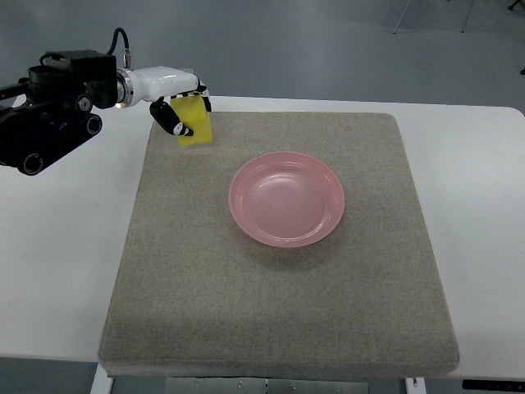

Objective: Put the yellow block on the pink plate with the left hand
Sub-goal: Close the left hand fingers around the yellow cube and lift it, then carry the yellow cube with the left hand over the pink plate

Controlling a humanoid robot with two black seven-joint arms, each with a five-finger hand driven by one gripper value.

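One yellow block [197, 125] is the thing to move, and it is at the far left corner of the grey mat [279, 295], held upright between the dark fingers [170, 120] of the left robot hand [182, 115]. Whether its bottom edge touches the mat or hangs above it cannot be told from this steep view. The left robot hand is closed on the block: one finger crosses its left face, others curl over its top edge.

Judging by its look, the block is light, stiff and flat-sided, so it should not sag or crush. Its smooth faces may be a little slippery against hard fingertips, so the sound place to hold it is across two opposite flat faces near the middle of its height, much as the hand has it now.

Near the middle of the mat, well apart from the block and to its right and nearer the camera, lies the pink plate [286, 199], shallow, round and with nothing in it. Its low rim should keep a block from sliding off, though the plate could shift if the block comes down hard.

Under the mat is the white surface [57, 263]. No right arm shows.
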